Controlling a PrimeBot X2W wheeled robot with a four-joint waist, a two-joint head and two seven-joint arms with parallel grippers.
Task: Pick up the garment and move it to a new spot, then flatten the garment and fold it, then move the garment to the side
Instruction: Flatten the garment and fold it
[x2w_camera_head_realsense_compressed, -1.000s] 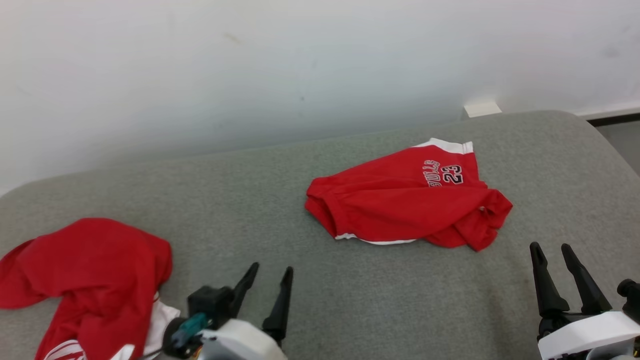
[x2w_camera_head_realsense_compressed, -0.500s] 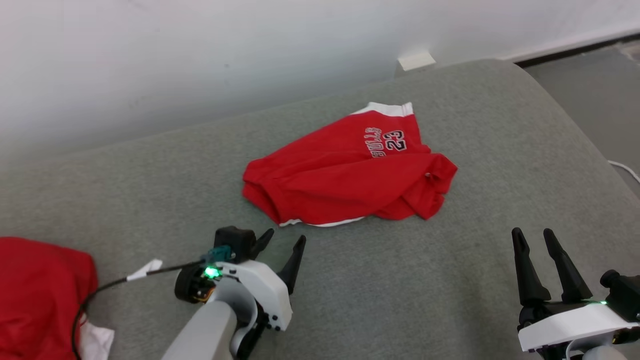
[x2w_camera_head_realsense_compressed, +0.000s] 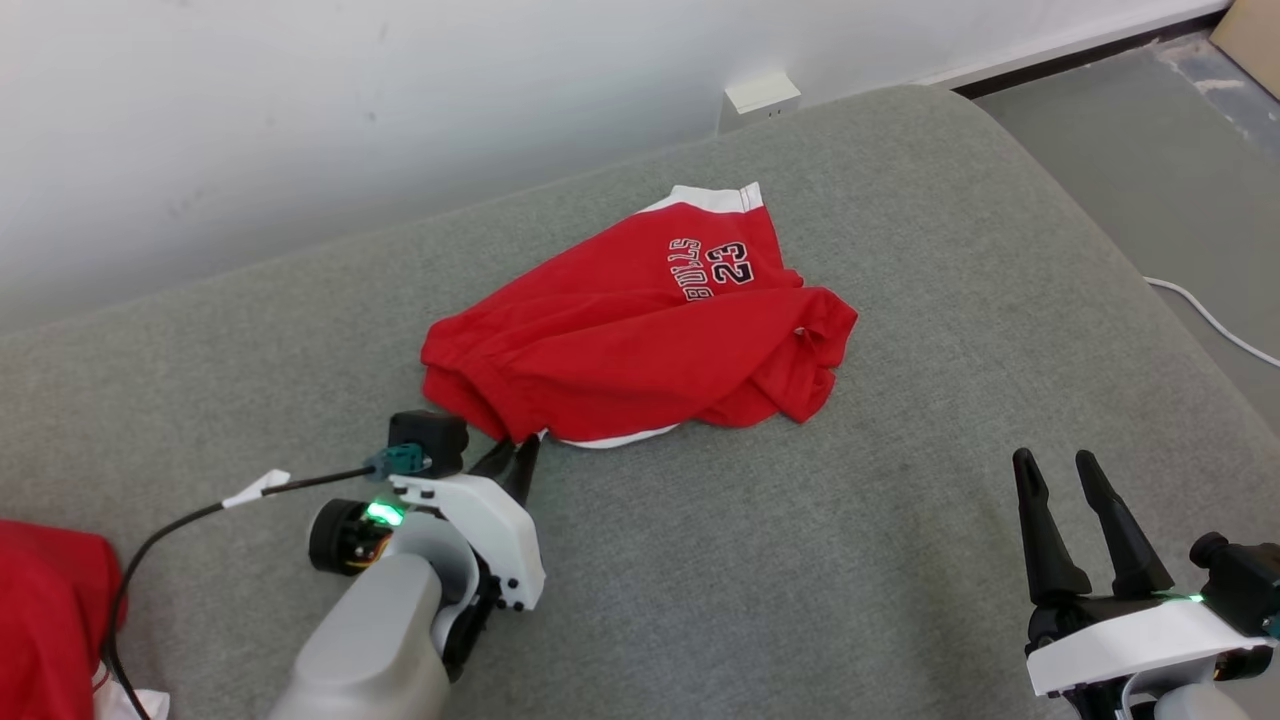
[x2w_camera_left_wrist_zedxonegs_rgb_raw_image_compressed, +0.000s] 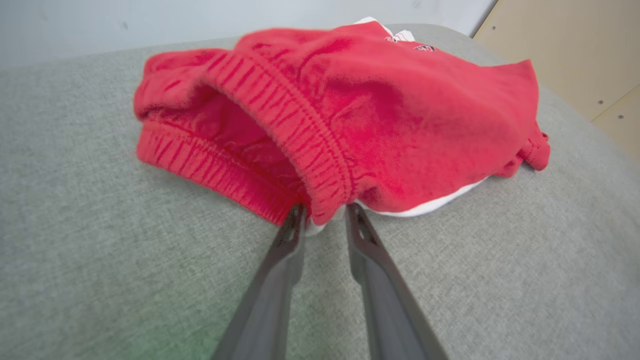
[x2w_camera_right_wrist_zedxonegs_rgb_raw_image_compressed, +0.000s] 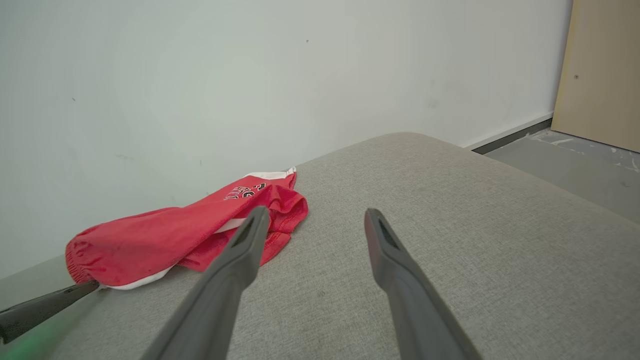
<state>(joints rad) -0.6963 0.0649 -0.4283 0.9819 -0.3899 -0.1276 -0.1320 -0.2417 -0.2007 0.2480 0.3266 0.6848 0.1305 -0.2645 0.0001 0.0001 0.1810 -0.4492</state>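
While the red shorts (x2w_camera_head_realsense_compressed: 640, 330) lie crumpled just above the middle of the head view on the grey cushion (x2w_camera_head_realsense_compressed: 800, 580), the left hand (x2w_camera_head_realsense_compressed: 515, 452) meets them from the lower left, its tips at the lower left edge of the cloth. Seen from the left wrist, that hand (x2w_camera_left_wrist_zedxonegs_rgb_raw_image_compressed: 322, 210) has its two dark fingers (x2w_camera_left_wrist_zedxonegs_rgb_raw_image_compressed: 280, 270) drawn fairly close, with a narrow gap between them. The corner of the ribbed waistband (x2w_camera_left_wrist_zedxonegs_rgb_raw_image_compressed: 300, 130) and a scrap of white trim sit in that gap at the very tips. Both tips touch the cloth, yet whether they pinch it firmly cannot be told. The waistband gapes toward the upper left of that view, and the rest of the shorts spreads off to the right. In the head view a white band (x2w_camera_head_realsense_compressed: 715, 197) edges the far end of the shorts, with the print "BULLS 23" (x2w_camera_head_realsense_compressed: 710, 268) just below it, turned sideways.

The right hand (x2w_camera_head_realsense_compressed: 1053, 458) is at the lower right of the head view, well apart from the shorts, its fingers spread wide and holding nothing. The right wrist view shows bare cushion between those fingers and the shorts at the middle left.

A second red garment (x2w_camera_head_realsense_compressed: 50, 610) lies at the lower left corner of the head view. Behind the cushion stands a white wall (x2w_camera_head_realsense_compressed: 300, 120) with a white socket (x2w_camera_head_realsense_compressed: 762, 93) low on it, and the grey floor (x2w_camera_head_realsense_compressed: 1120, 150) at the upper right carries a white cord (x2w_camera_head_realsense_compressed: 1210, 320)
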